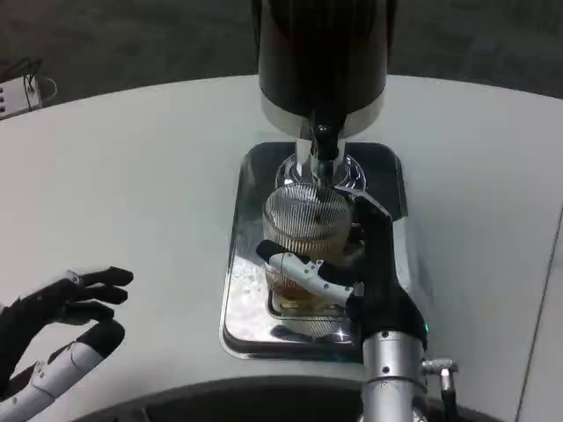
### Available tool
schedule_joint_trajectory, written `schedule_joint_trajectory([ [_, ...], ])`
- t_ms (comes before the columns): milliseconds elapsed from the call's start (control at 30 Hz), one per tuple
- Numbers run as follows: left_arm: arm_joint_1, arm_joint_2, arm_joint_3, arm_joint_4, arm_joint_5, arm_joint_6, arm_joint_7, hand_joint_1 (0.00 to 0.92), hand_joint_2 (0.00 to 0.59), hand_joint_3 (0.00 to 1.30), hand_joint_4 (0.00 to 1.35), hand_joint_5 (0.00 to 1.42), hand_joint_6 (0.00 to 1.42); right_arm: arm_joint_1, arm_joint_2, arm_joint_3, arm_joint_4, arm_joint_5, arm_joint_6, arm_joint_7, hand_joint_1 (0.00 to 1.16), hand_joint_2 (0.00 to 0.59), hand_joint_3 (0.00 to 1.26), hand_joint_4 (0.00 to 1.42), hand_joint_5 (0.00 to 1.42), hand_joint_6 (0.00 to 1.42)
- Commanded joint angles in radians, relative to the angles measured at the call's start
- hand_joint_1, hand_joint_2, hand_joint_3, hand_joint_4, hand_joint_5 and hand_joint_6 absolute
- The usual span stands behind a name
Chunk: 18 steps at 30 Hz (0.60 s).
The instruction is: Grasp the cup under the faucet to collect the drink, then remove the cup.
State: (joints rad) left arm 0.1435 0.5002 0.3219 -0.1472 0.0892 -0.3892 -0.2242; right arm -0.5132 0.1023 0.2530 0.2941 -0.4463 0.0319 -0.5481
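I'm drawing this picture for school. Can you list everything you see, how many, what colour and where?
drink dispenser: one, black with a silver band, far middle of the table
faucet: one, black and silver, just above the cup
cup: one, clear ribbed glass with a little amber drink, above the tray
tray: one, shiny silver, under the dispenser
table: one, white
white device with cable: one, far left edge
left hand: one, black and white, open, near left
right hand: one, black and white, holds the cup
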Motion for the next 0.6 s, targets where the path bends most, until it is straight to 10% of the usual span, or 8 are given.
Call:
schedule_joint_trajectory([
  [33,-0.006,0.001,-0.015,0.018,-0.001,-0.002,-0.005,0.000,0.093,0.37,0.37,0.42,0.37,0.060,0.035,0.013,-0.064,0.004,-0.021,0.009,0.92,0.309,1.13,1.32,1.36,1.34],
  [600,-0.064,-0.001,-0.040,0.033,0.019,-0.007,0.011,0.000,0.094,0.37,0.37,0.42,0.37,0.333,-0.075,0.040,-0.471,-0.003,-0.019,0.262,0.94,0.303,1.24,1.42,1.42,1.42],
])
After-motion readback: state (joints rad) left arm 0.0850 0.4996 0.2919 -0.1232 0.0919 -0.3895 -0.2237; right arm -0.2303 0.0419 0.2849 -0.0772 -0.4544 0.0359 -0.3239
